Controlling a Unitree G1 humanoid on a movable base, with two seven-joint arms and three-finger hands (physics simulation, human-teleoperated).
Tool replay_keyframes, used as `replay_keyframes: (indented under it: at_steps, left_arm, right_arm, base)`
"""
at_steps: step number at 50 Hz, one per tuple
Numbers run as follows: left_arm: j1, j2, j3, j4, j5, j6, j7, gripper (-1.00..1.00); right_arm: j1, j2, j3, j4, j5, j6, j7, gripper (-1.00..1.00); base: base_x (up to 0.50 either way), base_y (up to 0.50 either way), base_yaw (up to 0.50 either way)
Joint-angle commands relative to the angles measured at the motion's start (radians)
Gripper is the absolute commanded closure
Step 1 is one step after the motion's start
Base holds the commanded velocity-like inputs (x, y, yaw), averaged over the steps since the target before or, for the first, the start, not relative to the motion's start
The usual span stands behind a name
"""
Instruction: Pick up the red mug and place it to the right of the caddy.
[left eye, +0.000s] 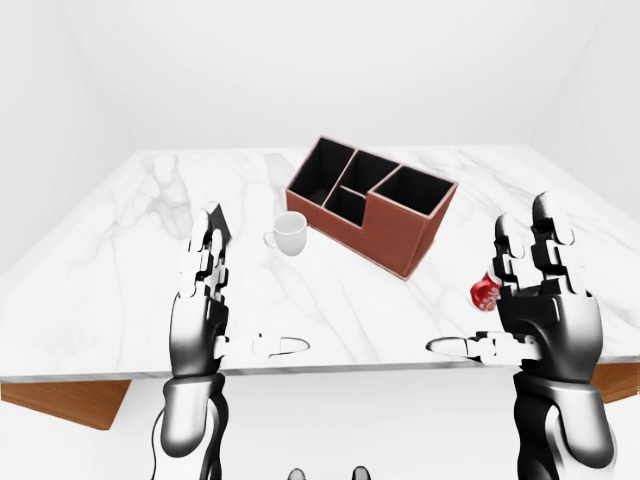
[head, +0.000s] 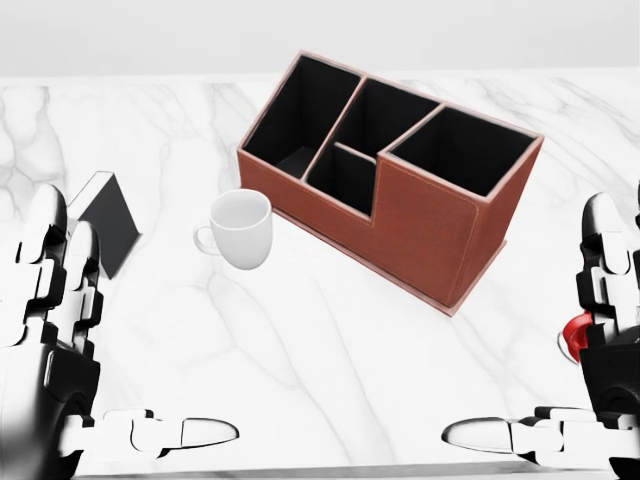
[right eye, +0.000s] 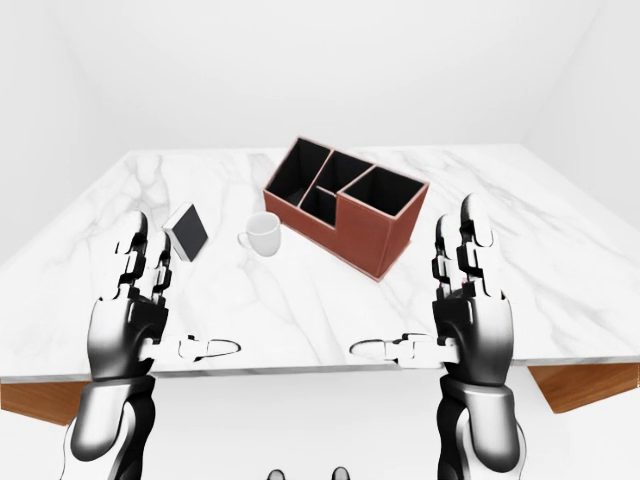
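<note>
The red mug (left eye: 484, 292) sits on the white marble table (left eye: 120, 260) near its right end, to the right of and below the caddy in the left-eye view. The fingers of my right hand hide most of it. The brown caddy (left eye: 372, 205) with black compartments stands at an angle in the middle of the table. My right hand (head: 530, 320) is open, fingers up and thumb out to the left, just to the right of the mug and holding nothing. My left hand (left eye: 250, 290) is open and empty near the table's lower edge, left of centre.
A white mug (left eye: 289, 234) stands just left of the caddy, its handle to the left. A small dark tilted card (right eye: 187, 232) stands further left, above my left hand. The table's lower edge (left eye: 330, 370) runs just under both thumbs.
</note>
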Motion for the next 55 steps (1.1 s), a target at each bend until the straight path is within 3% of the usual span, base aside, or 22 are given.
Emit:
replay_keyframes:
  at_steps: [1, 46, 55]
  left_arm:
    - [-0.002, -0.001, -0.002, 0.005, 0.001, 0.0, 0.008, -1.0]
    - [0.0, -0.002, -0.004, 0.006, -0.001, 0.0, 0.009, -1.0]
    - [0.0, -0.001, -0.003, 0.002, -0.003, 0.0, 0.008, -1.0]
  right_arm:
    - [0.002, 0.002, 0.005, 0.004, -0.009, 0.0, -0.008, -1.0]
    - [-0.017, -0.003, -0.001, 0.028, -0.012, 0.0, -0.026, -1.0]
    - [-0.017, -0.002, -0.003, 0.028, -0.006, 0.0, -0.03, -1.0]
  base:
    - [0.5, -0.04, 0.0]
    - [0.5, -0.02, 0.0]
    - [0.07, 0.0, 0.0]
